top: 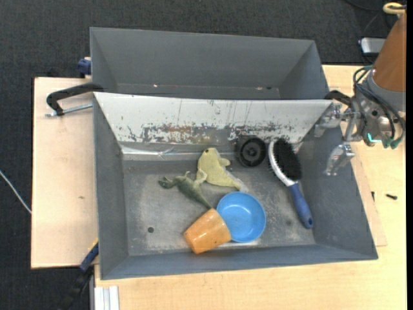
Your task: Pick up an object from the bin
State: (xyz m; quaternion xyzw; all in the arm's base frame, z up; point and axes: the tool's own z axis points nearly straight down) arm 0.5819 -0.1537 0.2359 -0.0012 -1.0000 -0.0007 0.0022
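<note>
Dark carpet lay behind a pale wooden table [58,173] carrying the grey metal bin [110,192]. Gripper [332,141] hung over the bin's right sloping wall near the rim, fingers spread apart, nothing between them. Nearest thing was a brush [288,166], black bristle head toward the back wall, blue handle running toward the front right of the floor, lying flat and apart from the rest. Just left of its head sat a small black round piece [250,151]. Mid-floor: pale yellow-green soft toy [216,168], green toy lizard [187,187] just beside it, blue bowl [242,217], and orange cup [208,231] on its side against the bowl. Brush likely light; handle stiff and narrow, probably smooth plastic, so it may slip; bristles would give, poor grip there. Best hold judged across the handle just below the head. Bowl and cup looked hard and rounded, likely grippable only by the rim
</note>
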